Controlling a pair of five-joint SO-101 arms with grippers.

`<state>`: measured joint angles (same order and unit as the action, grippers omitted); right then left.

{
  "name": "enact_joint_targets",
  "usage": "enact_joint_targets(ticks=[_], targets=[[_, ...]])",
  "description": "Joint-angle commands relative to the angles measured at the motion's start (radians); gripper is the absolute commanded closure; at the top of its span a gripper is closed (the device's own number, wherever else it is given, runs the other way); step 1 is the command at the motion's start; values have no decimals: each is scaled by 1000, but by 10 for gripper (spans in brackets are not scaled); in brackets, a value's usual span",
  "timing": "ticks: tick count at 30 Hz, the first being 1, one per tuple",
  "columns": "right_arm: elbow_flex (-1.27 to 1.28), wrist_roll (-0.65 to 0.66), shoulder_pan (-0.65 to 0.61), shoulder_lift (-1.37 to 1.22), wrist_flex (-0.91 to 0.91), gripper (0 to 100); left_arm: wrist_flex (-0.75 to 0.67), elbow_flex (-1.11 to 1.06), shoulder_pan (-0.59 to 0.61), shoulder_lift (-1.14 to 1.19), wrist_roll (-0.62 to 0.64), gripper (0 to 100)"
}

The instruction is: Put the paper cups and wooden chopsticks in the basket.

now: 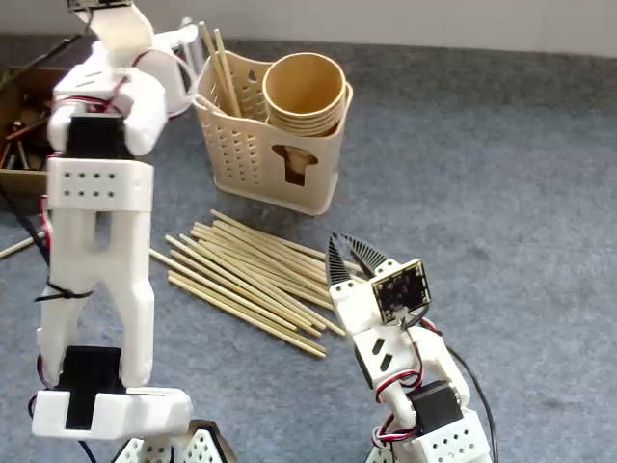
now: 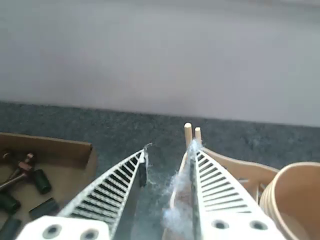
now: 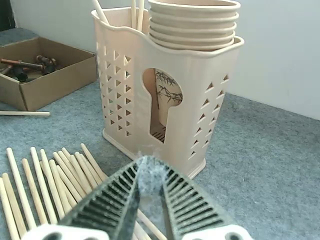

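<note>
Seen from above, the right jaws, black and ribbed, hover in front of the basket (image 1: 260, 154), at the edge of the loose wooden chopsticks (image 1: 251, 280) that lie fanned on the grey desk (image 1: 501, 193) before it. Inside the basket, a stack of paper cups (image 1: 304, 92) fills one compartment. A few standing chopsticks (image 1: 224, 72) lean in the other. The white left arm (image 1: 96, 203) stands beside the basket, between it and a cardboard box (image 1: 19, 125).

From the left wrist, the left jaws are partly open with nothing between them. They hang just above the basket's rim. Two tips of the standing chopsticks show just behind one finger, with the paper cups beyond. The cardboard box, holding small dark parts, lies off to the basket's side.

From the right wrist, the right jaws are pressed together at the tips, pinching nothing but a wisp of fluff (image 3: 147, 167). They point at the basket's front wall, with the loose wooden chopsticks beside them. One stray chopstick (image 3: 22, 113) lies by the cardboard box.
</note>
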<state>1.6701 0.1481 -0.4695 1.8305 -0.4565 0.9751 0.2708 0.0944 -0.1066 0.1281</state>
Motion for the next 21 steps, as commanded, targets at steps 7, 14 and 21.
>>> enact_joint_targets(ticks=[7,14,21], targets=[[154,2,10,-7,-5,990,439,217,125,-8,-288,854],[154,2,5,-7,-28,989,620,216,245,1,-537,854],[154,2,5,-7,-28,989,764,147,251,4,-862,854]])
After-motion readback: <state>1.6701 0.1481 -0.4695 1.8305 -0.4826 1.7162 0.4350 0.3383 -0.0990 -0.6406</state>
